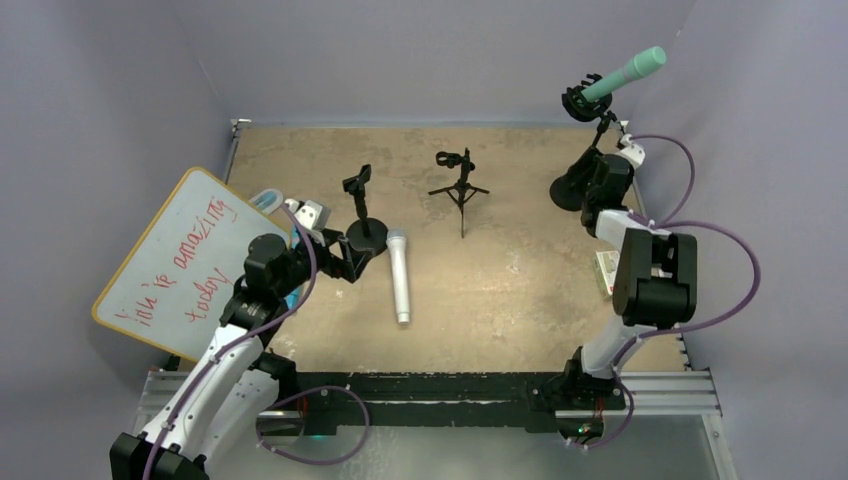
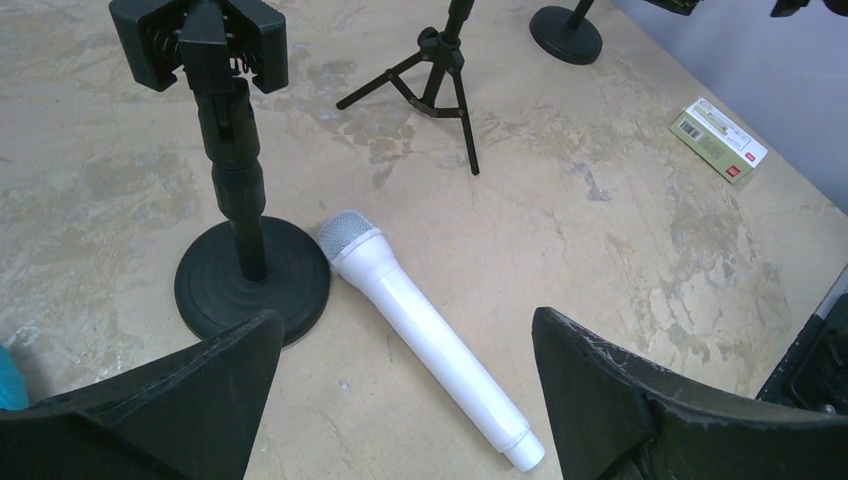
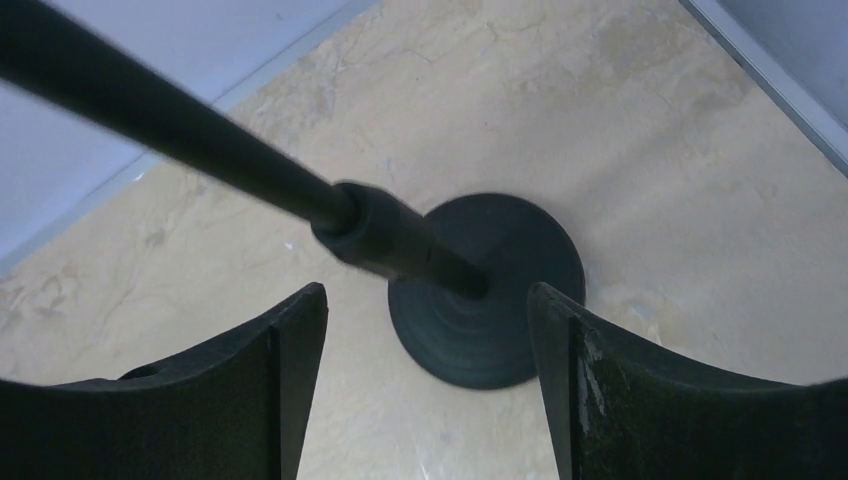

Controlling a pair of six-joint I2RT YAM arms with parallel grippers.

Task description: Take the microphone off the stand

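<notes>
A teal microphone [image 1: 628, 72] sits tilted in the clip of a tall black stand [image 1: 598, 135] at the far right; the stand's round base [image 3: 490, 290] is on the table. My right gripper [image 1: 592, 180] [image 3: 425, 290] is open, low by the stand's pole [image 3: 200, 140], fingertips short of it and not touching it. A white microphone [image 1: 400, 278] [image 2: 430, 335] lies flat on the table beside a short round-base stand [image 1: 362, 235] [image 2: 240, 200] whose clip is empty. My left gripper [image 1: 345, 262] [image 2: 405, 318] is open and empty to the left of the white microphone.
A small tripod stand [image 1: 460, 185] [image 2: 440, 75] with an empty clip stands mid-table at the back. A whiteboard [image 1: 175, 262] with red writing leans at the left. A small box [image 1: 606, 272] [image 2: 718, 138] lies by the right edge. Grey walls enclose the table.
</notes>
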